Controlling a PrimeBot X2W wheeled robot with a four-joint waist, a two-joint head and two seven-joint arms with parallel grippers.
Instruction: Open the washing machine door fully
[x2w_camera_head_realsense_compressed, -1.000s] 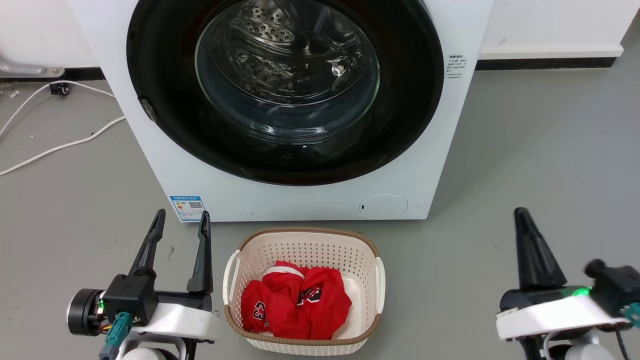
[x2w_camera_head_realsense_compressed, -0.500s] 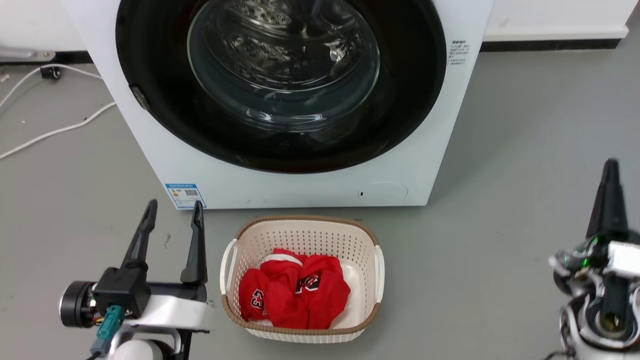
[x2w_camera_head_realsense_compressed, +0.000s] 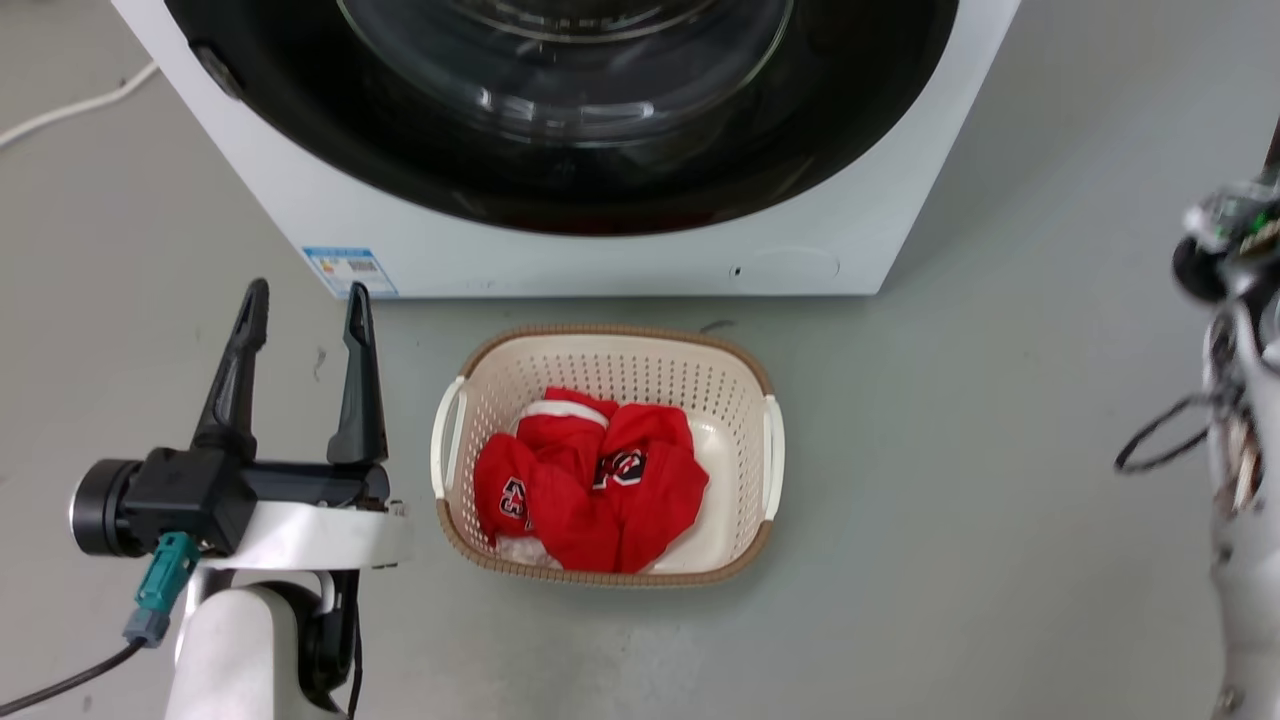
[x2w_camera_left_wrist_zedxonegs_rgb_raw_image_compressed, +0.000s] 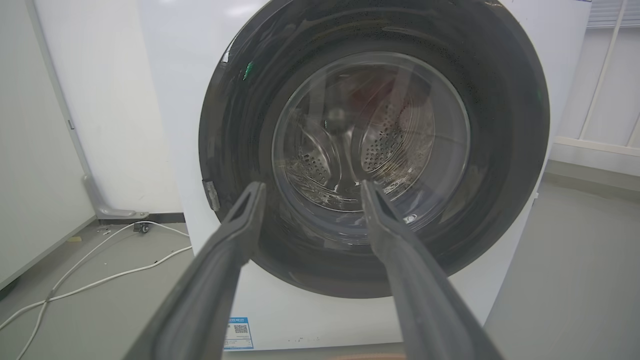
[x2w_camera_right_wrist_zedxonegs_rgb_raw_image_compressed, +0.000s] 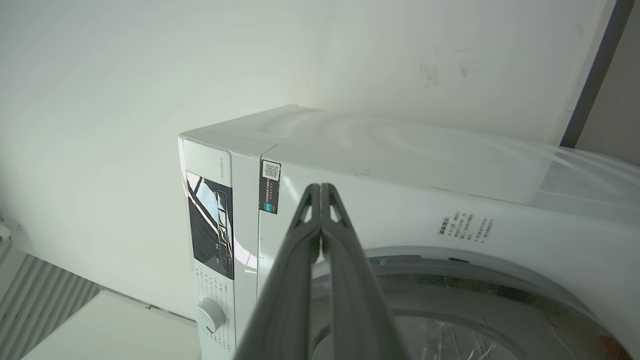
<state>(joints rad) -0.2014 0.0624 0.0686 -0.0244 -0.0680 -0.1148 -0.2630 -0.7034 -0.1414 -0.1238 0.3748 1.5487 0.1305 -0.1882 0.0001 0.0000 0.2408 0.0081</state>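
One white washing machine stands on grey floor.

We see the door cut off by the top edge of the head view, so its upper half is lost; the right wrist view cuts away its lower part. The right arm is blurred and clipped at the right edge. The sticker print is too small for us to read.
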